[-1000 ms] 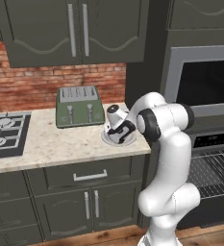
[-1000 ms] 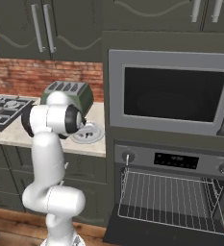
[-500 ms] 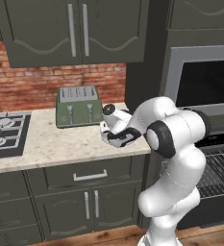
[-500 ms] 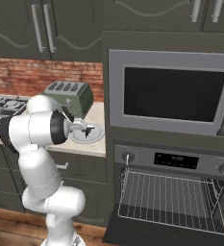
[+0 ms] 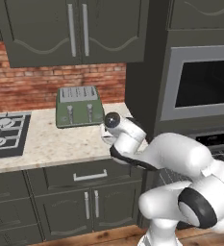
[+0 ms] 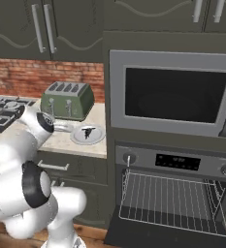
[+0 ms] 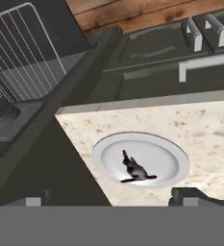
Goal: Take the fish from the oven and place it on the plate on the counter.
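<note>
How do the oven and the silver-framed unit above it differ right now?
The oven has its door dropped open, showing wire racks; the silver-framed unit is closed behind dark glass. The oven carries a round knob and a small display on its panel; no such controls are visible on the silver-framed unit's front. Both are built into the same dark cabinet column.

A small dark grey fish [image 7: 135,170] lay in the middle of the round pale plate [image 7: 171,153], which sat on the beige speckled counter [image 7: 200,125] beside the open dark oven [image 6: 168,203].

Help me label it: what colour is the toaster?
Olive green with silver slots and knobs; the toaster shows best in the left base view.
</note>
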You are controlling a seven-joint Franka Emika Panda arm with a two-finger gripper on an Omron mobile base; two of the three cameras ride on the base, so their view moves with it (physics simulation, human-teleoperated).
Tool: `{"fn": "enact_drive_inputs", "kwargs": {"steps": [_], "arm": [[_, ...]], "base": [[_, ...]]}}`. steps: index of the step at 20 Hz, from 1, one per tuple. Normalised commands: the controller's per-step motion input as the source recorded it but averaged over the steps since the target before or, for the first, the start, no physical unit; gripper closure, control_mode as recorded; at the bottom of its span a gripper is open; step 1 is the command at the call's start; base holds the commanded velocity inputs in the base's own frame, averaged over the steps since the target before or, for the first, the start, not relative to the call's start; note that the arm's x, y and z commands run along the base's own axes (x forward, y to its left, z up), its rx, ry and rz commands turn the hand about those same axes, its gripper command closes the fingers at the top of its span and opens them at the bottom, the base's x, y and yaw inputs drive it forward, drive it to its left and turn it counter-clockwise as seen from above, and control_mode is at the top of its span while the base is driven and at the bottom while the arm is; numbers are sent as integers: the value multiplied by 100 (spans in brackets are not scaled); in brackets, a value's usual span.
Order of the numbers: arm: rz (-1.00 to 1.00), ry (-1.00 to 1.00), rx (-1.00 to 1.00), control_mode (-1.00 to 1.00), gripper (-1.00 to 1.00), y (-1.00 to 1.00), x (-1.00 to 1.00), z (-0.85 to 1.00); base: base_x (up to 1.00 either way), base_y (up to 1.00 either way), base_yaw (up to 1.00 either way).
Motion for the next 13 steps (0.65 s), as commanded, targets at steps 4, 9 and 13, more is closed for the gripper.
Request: {"fn": "enact_drive_inputs", "kwargs": {"steps": [4,9,13], "arm": [[0,-7,0,-100,-100,0,-100,100],[0,-1,2,-100,-100,0,-100,100],[0,3,4,-100,-100,0,-100,100]], "base": [[0,0,0],[0,0,0],[0,0,0]]}}
